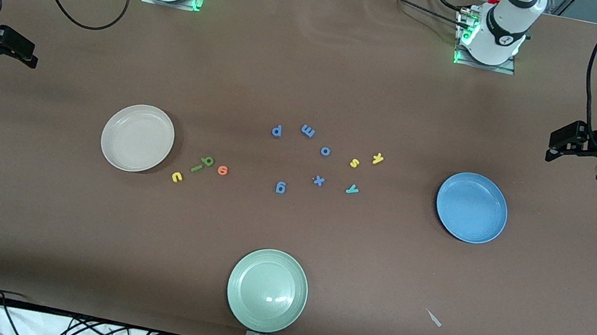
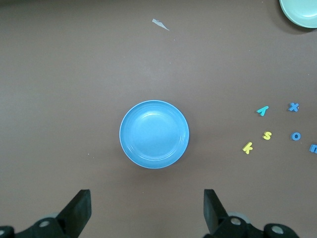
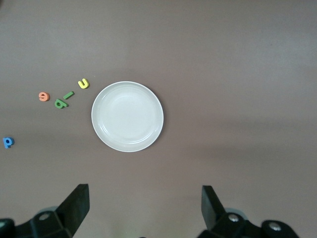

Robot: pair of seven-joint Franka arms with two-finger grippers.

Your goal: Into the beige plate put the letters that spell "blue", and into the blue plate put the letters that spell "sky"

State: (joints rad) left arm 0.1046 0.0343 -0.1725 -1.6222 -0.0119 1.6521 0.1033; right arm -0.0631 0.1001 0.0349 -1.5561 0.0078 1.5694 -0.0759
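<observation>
The left gripper (image 1: 554,145) at frame right and the right gripper (image 1: 26,55) at frame left are held wide open, empty; 12 letters lie outside the beige plate (image 1: 137,137) and the blue plate (image 1: 472,208).

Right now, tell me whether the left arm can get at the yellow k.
Probably yes: the yellow k lies alone on bare table beside the blue plate, and the left hand is open and empty.

The front camera looked down from high across the worktop (image 1: 315,72), facing both bases. Each wrist camera looked straight down from well above: the left shared the blue plate (image 2: 154,134) with it, the right the beige plate (image 3: 127,116).
</observation>
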